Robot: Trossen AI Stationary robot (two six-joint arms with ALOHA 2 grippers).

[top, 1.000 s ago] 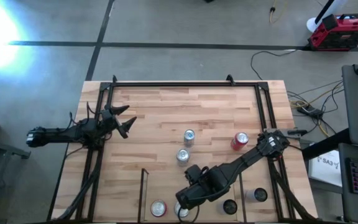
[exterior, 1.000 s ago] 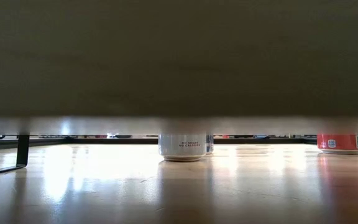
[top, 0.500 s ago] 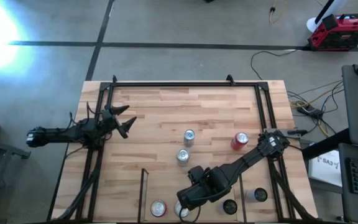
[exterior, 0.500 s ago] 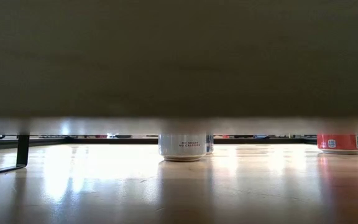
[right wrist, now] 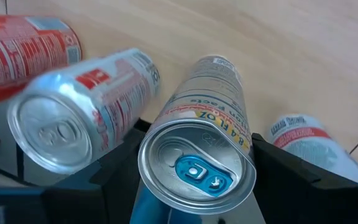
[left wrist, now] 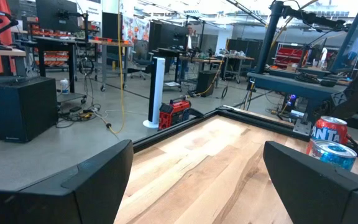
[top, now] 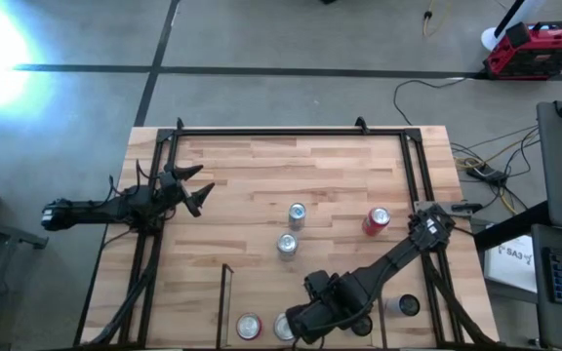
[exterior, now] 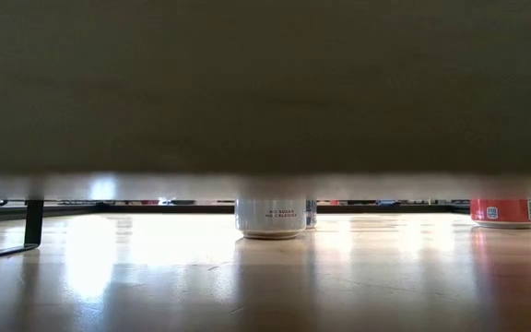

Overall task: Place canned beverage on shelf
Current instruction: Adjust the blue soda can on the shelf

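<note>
My right gripper [right wrist: 197, 186] is at the table's near edge, over the shelf [top: 224, 302], and is shut on a silver canned beverage [right wrist: 204, 118] with a blue tab. In the high view the gripper [top: 312, 320] hides that can. Beside it on the shelf's wood floor stand a silver-and-red can [right wrist: 79, 118], a red can [right wrist: 23, 50] and a white-and-red can [right wrist: 306, 146]. Two silver cans [top: 297, 214] [top: 287, 244] and a red can [top: 377, 220] stand mid-table. My left gripper [top: 191, 190] waits open at the left, holding nothing. My right gripper pinches the can's top end [right wrist: 149, 163] between its two fingers [right wrist: 114, 171], one on either side just under the rim. The fingers come from above, slanting steeply down. The can points lid-up; whether its bottom stands on the wood floor I cannot tell.
A black metal frame [top: 291, 130] runs round the tabletop. More cans [top: 361, 325] [top: 408, 306] stand at the near right. In the low view a white can [exterior: 270, 219] and a red can [exterior: 505, 212] stand on the wood. Bare wood lies at the table's far half.
My right gripper has gone toward the table's near edge and a little to the right, and has rolled about its own axis, coming over the cans in the shelf.
</note>
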